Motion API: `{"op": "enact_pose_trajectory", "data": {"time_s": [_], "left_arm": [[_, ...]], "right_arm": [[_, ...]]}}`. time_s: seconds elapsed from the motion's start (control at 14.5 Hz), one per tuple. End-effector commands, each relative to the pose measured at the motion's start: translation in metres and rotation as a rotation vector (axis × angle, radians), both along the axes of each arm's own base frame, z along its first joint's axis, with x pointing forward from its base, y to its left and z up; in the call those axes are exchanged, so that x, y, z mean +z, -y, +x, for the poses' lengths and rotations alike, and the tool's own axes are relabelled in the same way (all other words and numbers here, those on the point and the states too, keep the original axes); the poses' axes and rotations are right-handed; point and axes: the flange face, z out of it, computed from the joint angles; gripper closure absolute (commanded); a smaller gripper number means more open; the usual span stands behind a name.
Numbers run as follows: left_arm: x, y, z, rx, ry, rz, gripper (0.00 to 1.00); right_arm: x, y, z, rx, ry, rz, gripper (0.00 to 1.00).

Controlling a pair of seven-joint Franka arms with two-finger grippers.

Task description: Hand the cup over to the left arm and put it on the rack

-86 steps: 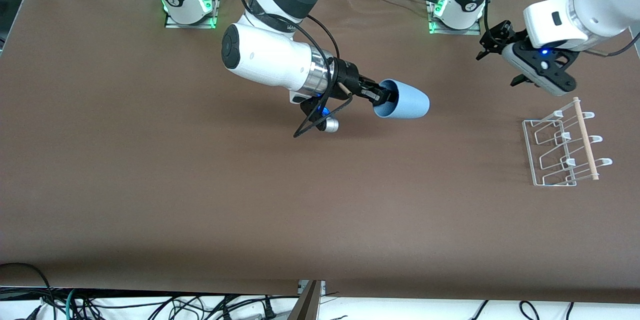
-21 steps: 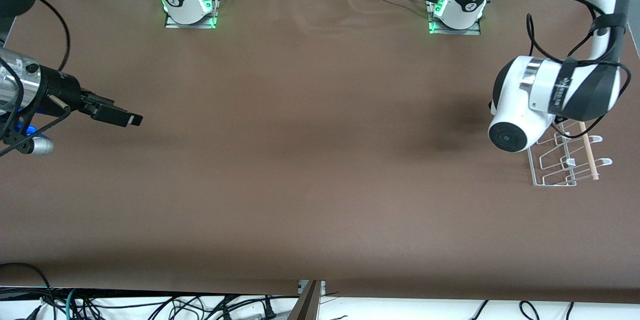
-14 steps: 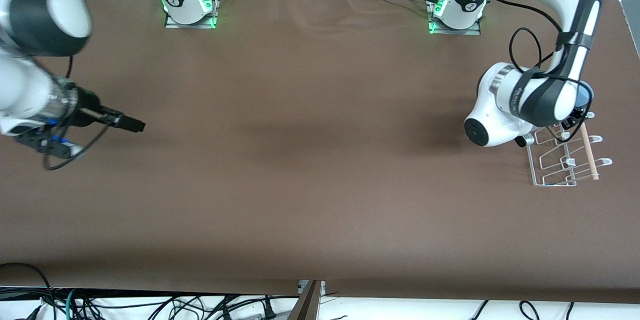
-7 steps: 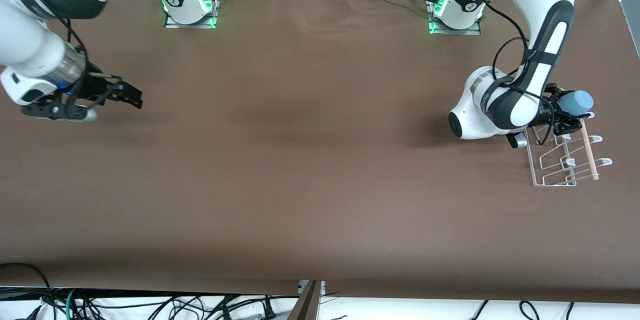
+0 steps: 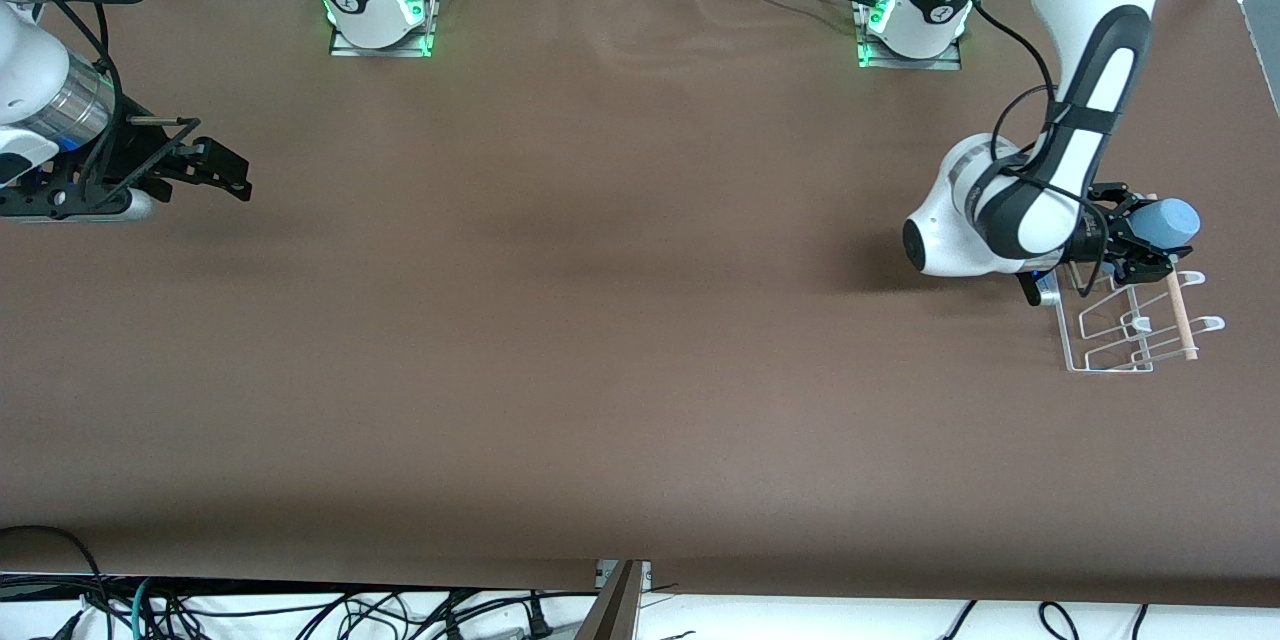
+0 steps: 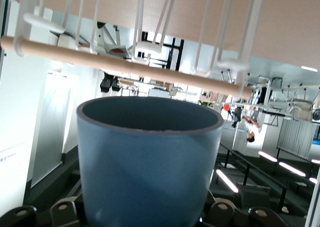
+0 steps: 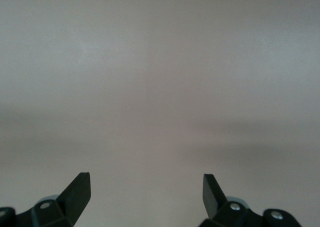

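My left gripper (image 5: 1148, 238) is shut on the light-blue cup (image 5: 1170, 218) and holds it upside down just above the white wire rack (image 5: 1092, 332), at the rack's end nearer the robots' bases. In the left wrist view the cup (image 6: 150, 157) fills the space between the jaws of my left gripper (image 6: 147, 214), and the rack's wooden dowel (image 6: 125, 67) and prongs stand close past its rim. My right gripper (image 5: 236, 176) hangs open and empty over the right arm's end of the table; in its own view, the right gripper (image 7: 145, 187) has only bare table between its fingers.
The brown table (image 5: 600, 320) carries nothing else. Both arm bases (image 5: 380, 10) stand along the edge farthest from the front camera. The left arm's white elbow (image 5: 950, 235) hangs low beside the rack. Cables lie below the table's near edge.
The left arm has carried the cup down and over the rack's dowel. The right arm has drawn back toward its end of the table, still open.
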Motion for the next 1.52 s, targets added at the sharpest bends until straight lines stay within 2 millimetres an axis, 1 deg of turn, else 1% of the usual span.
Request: {"op": "enact_pose_trajectory", "data": {"time_s": [0.0,0.07,0.14,0.21,0.34,0.48,0.62,0.83,0.9,0.97,1.03,1.1,1.24,1.45], "left_arm": [[-0.001,-0.013,0.002,-0.027,0.015,-0.007,1.00],[-0.002,-0.013,0.002,-0.029,0.014,-0.006,1.00],[-0.002,-0.016,0.002,-0.025,0.016,-0.008,1.00],[-0.003,-0.017,0.002,-0.027,0.014,-0.015,1.00],[-0.011,-0.018,-0.003,-0.041,0.010,-0.018,1.00],[-0.012,-0.025,-0.003,-0.071,0.025,0.008,0.99],[-0.015,-0.028,-0.003,-0.077,0.029,-0.002,0.99],[-0.018,-0.029,-0.004,-0.078,0.031,-0.005,0.99],[-0.025,-0.030,-0.004,-0.084,0.031,-0.003,0.99],[-0.025,-0.032,-0.003,-0.107,0.036,0.010,0.99],[-0.028,-0.035,-0.005,-0.109,0.038,0.012,0.99],[-0.029,-0.035,-0.006,-0.109,0.051,0.013,0.98],[-0.039,-0.033,-0.013,-0.119,0.053,0.019,0.98],[-0.044,-0.034,-0.014,-0.134,0.057,0.028,0.95]], "right_arm": [[0.012,-0.003,0.002,0.024,0.008,-0.015,0.01],[0.013,-0.008,0.004,0.022,0.011,-0.011,0.01],[0.020,-0.008,0.005,0.029,0.025,-0.010,0.00],[0.026,-0.012,0.006,0.037,0.037,-0.010,0.00],[0.037,-0.021,0.009,0.046,0.062,-0.010,0.00],[0.037,-0.022,0.013,0.046,0.065,-0.006,0.00],[0.037,-0.020,0.014,0.042,0.064,-0.003,0.00],[0.035,-0.020,0.016,0.039,0.061,-0.002,0.00],[0.035,-0.021,0.016,0.041,0.060,-0.002,0.00],[0.035,-0.021,0.016,0.042,0.060,-0.001,0.00],[0.034,-0.021,0.016,0.042,0.058,-0.001,0.00],[0.034,-0.020,0.016,0.041,0.058,-0.001,0.00],[0.034,-0.021,0.015,0.042,0.057,-0.001,0.00],[0.034,-0.020,0.015,0.041,0.057,-0.001,0.00]]}}
